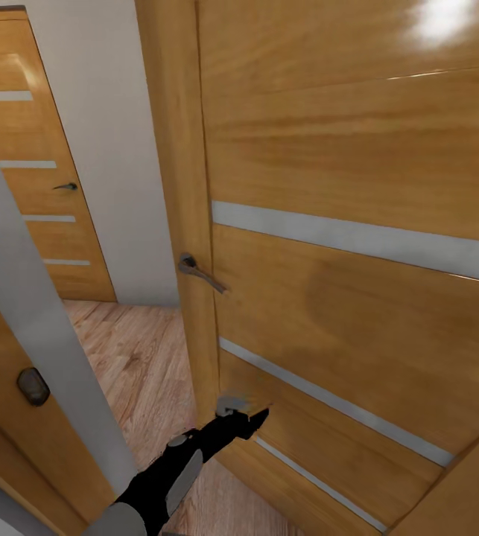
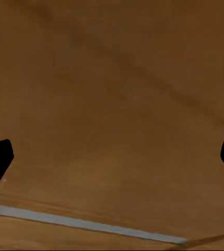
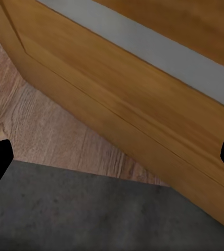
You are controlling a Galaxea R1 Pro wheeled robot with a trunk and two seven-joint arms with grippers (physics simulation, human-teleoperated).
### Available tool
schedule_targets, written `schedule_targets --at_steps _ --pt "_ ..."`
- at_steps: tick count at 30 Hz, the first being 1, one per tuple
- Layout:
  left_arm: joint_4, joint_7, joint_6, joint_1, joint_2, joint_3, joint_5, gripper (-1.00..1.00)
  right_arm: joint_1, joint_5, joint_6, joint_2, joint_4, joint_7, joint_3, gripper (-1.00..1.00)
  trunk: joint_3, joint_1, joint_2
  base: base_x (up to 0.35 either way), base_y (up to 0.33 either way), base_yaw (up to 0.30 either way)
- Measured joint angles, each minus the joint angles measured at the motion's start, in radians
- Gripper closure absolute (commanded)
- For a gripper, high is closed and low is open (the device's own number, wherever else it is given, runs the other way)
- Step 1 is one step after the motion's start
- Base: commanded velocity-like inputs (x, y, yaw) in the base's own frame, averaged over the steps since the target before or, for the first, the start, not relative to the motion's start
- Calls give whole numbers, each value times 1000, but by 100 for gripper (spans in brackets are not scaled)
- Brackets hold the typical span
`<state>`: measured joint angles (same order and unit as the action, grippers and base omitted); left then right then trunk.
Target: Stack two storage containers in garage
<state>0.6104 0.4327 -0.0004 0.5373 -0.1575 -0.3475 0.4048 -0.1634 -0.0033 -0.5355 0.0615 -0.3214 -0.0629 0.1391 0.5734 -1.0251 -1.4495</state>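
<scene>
Wooden door edge meets the spread right hand; plank floor beside.

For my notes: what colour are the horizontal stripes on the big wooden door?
Light grey stripes on the glossy honey-brown wooden door; head view.

No readable text, label, brand, number or sign anywhere. Glossy honey-brown wooden door with grey horizontal inlay strips: blank. Second matching wooden door further back: blank too. Light wood plank floor: bare grain, no markings. Dark grey concrete floor strip beneath right fingertips: unmarked.
</scene>
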Motion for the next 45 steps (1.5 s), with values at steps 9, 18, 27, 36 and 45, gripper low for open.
schedule_targets --at_steps 9,18,27,36,45 --pt "-510 -2 -485 -10 98 6 -1 -100 0 -2 0 -1 0 -1 -2 -100 0 0 0 0 0 0" --pt "-570 -7 -706 -163 148 0 -2 -100 0 -2 0 -1 0 -1 -3 -100 0 0 0 0 0 0" --pt "-575 -6 -764 -216 151 0 -1 -100 0 -2 0 -1 0 0 -2 -100 0 0 0 0 0 0" --pt "-575 -5 -768 -222 147 0 -1 -100 0 -2 0 -1 0 0 -2 -100 0 0 0 0 0 0" --pt "-575 -4 -768 -222 146 -2 -1 -100 0 -3 0 -1 0 0 -3 -100 0 0 0 7 -15 0"
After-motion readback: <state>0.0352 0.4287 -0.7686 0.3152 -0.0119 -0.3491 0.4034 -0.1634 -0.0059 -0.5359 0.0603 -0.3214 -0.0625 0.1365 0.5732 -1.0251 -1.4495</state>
